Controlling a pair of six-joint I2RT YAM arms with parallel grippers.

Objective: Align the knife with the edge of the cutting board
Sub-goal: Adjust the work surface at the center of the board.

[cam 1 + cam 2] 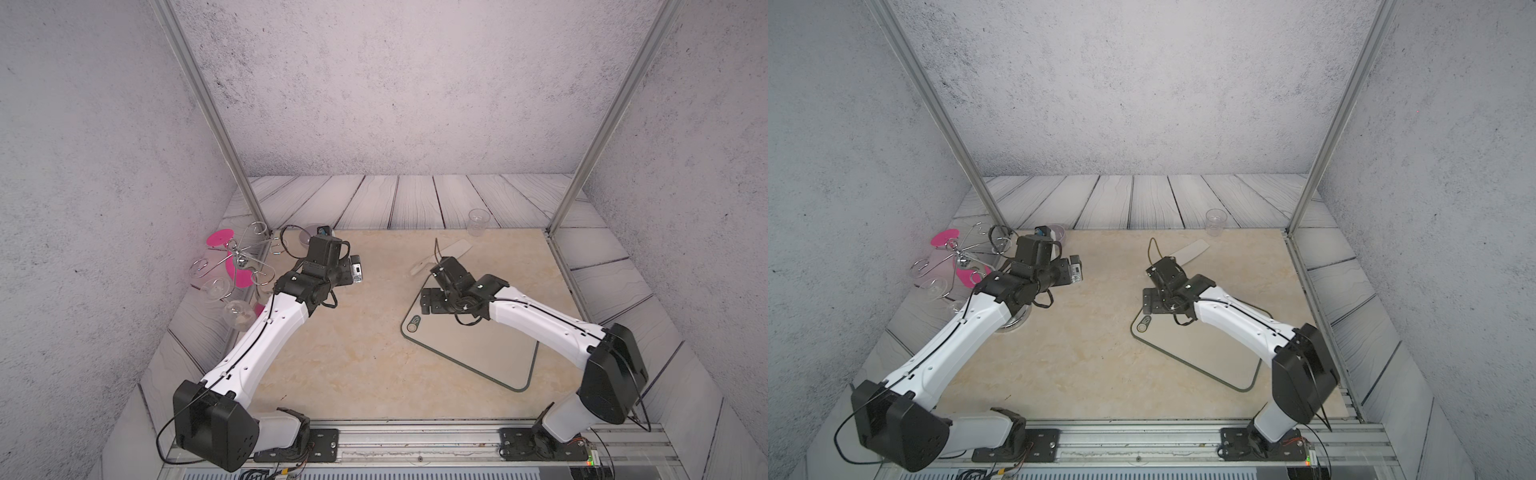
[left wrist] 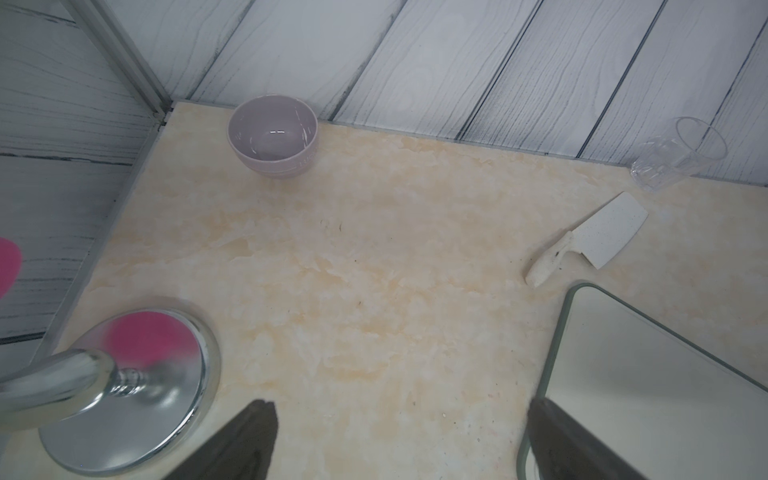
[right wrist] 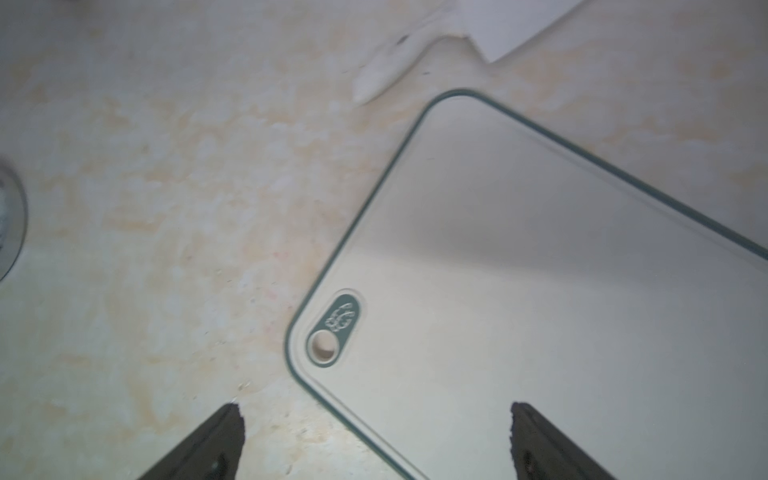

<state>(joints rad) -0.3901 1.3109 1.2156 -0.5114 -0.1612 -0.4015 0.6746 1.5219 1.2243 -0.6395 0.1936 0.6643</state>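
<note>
The off-white knife (image 1: pixel 453 248) lies flat on the table just beyond the far left corner of the cutting board (image 1: pixel 478 353), at an angle to the board's edges and apart from it. In both wrist views the knife (image 2: pixel 598 237) (image 3: pixel 390 58) shows a small gap to the pale, green-rimmed board (image 2: pixel 665 374) (image 3: pixel 540 270). My right gripper (image 3: pixel 376 415) hovers open over the board's corner with the oval logo, one finger above the table and one above the board, holding nothing. My left gripper (image 2: pixel 403 409) is open and empty over bare table at the left.
A chrome glass rack (image 1: pixel 241 262) with pink discs and hanging glasses stands at the left edge, its round base (image 2: pixel 129 386) close to my left gripper. A pale purple bowl (image 2: pixel 272 137) sits at the back left. A clear cup (image 1: pixel 478 222) stands behind the knife.
</note>
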